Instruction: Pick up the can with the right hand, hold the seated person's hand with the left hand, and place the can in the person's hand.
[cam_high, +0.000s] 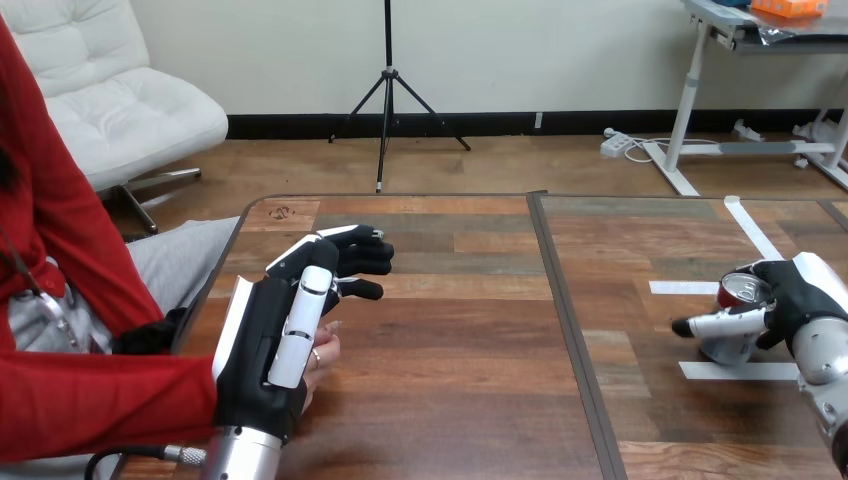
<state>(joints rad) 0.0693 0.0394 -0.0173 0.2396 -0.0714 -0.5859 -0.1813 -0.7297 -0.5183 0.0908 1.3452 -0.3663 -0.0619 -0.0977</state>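
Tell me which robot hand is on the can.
The right hand, at the view's right, curls round the can; the left hand lies over the person's hand instead.

No legible text — corner mark (281, 212) indecipherable

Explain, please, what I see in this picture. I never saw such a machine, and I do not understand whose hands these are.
The camera sits on a humanoid robot's head and looks down at a wooden table. Both black-and-white machine hands are the robot's own. Its left hand lies over the person's hand near the table's left edge; whether it grips it, I cannot tell. Its right hand has fingers curled round a can, beside white tape strips at the table's right.
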